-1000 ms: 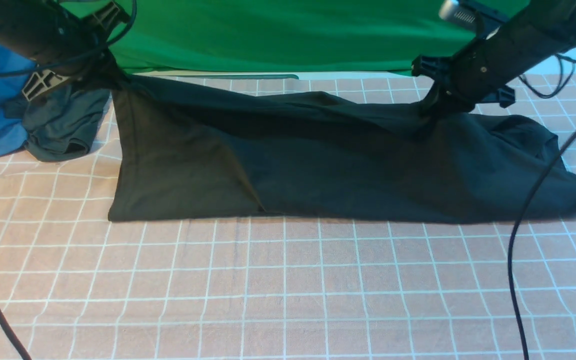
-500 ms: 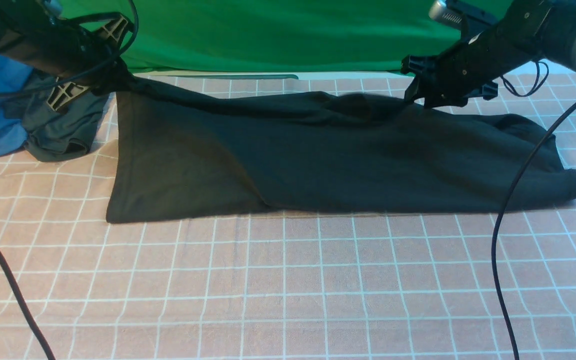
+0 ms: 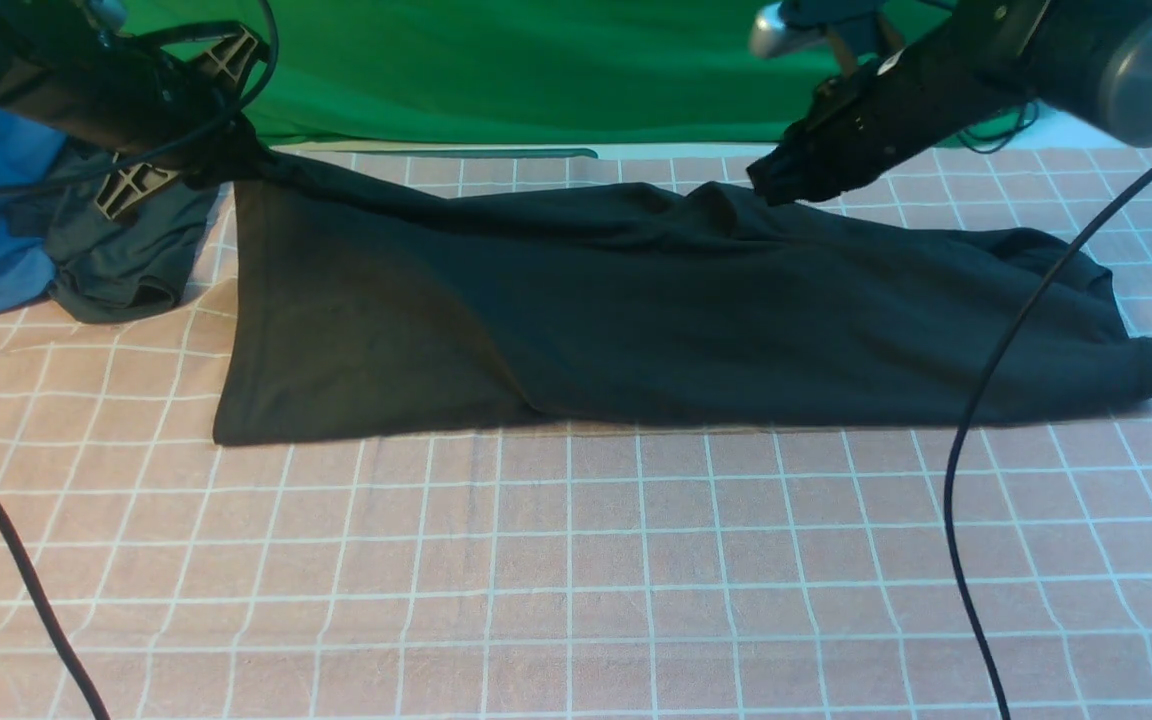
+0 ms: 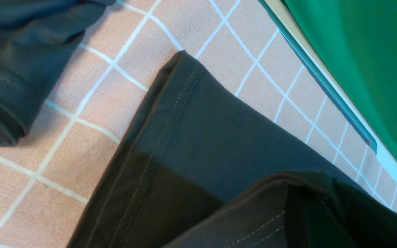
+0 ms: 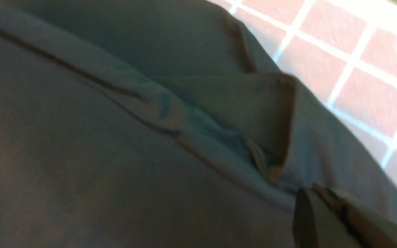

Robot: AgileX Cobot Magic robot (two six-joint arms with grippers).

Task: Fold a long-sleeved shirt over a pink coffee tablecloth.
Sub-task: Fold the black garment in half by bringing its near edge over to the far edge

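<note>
On tablecloth (image 3: 576,560): pinch limp, black shirt (image 3: 636,320) at hem corners. Clamped on shirt with left tool (image 3: 233,165); closed at right tool (image 3: 764,185), hold unclear.

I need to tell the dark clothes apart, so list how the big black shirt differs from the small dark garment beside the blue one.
The black shirt is far larger than the small dark garment. The black shirt lies spread in a long band across the pink cloth; the small dark garment sits bunched at the far left. Both are dark and rest on that cloth.
</note>
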